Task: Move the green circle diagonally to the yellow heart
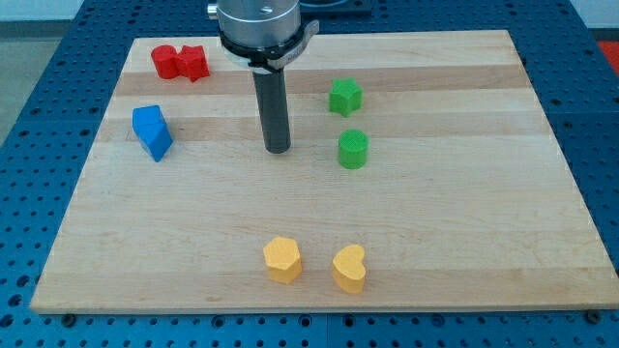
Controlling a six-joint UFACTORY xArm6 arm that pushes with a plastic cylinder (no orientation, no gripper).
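Observation:
The green circle (353,149) is a ribbed round block right of the board's middle. The yellow heart (350,268) lies near the view's bottom, almost straight below the circle. My tip (278,150) rests on the board to the left of the green circle, a clear gap apart from it, at about the same height in the view. The rod rises straight up to the arm's silver mount at the view's top.
A green star (344,96) sits just above the circle. A yellow hexagon (282,259) lies left of the heart. A blue block (152,131) is at the left. Two red blocks (180,62) sit at the top left. The wooden board (464,193) has blue pegboard around it.

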